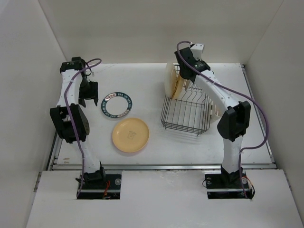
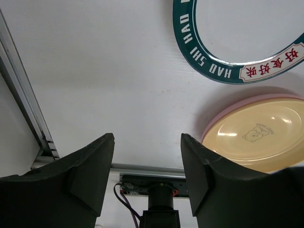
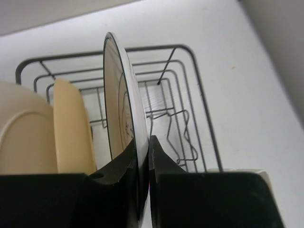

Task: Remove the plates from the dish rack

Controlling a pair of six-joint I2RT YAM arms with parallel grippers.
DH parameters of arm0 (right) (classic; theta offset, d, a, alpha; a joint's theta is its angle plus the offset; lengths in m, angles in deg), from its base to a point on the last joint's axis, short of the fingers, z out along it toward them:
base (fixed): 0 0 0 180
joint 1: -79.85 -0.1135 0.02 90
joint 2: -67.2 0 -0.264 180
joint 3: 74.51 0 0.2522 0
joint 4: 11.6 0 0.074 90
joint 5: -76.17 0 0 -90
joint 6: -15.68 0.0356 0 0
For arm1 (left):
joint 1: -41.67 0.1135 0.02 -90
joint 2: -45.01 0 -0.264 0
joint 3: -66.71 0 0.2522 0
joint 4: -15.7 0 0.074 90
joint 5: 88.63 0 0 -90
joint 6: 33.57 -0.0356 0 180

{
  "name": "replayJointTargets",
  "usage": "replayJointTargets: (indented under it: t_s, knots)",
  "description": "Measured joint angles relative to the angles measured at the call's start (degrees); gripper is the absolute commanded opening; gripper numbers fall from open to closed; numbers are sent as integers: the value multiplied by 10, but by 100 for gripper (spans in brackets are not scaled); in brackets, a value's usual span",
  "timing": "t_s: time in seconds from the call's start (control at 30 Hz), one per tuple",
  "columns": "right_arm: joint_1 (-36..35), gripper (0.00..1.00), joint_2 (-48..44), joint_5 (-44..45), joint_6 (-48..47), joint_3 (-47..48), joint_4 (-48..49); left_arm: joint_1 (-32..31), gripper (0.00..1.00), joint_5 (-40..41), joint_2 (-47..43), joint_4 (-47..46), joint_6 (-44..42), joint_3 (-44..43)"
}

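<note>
Now the right gripper's (image 3: 144, 148) fingers clamp a white-rimmed plate (image 3: 119, 95) standing upright in the dish rack (image 3: 142, 48). The left gripper (image 2: 147, 142) hangs with fingers apart near the ringed plate (image 2: 209, 62) and yellow plate (image 1: 130, 135) lying flat.

dish rack (image 1: 185, 114): 1 | racked plates (image 3: 23, 137): 3 | table plates (image 1: 130, 135): 2 — maybe a pink third underneath

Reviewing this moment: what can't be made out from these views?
Top view: the right arm covers the far end of the rack, so the plate count there is unclear.
Right wrist view: the gripped plate is edge-on; the right gripper hides its lower part.
Left wrist view: the ringed plate is cut off by the top edge.
</note>
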Motion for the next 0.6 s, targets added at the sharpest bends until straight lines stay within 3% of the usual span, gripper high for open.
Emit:
replayJointTargets:
  t_s: [0.2,0.3,0.43,0.6]
  knots:
    - [-2,0,-18,129,-30,23,-34,0,56,-15,-4,7,-4,-4]
    - [2,0,-41,149,-45,37,-47,0,60,-57,-12,14,-18,-14]
    - [-15,0,-112,87,-76,32,-12,0,68,-163,-39,19,-48,-22]
    - [-71,0,-189,-100,-89,8,82,0,75,-292,-77,30,-76,-38]
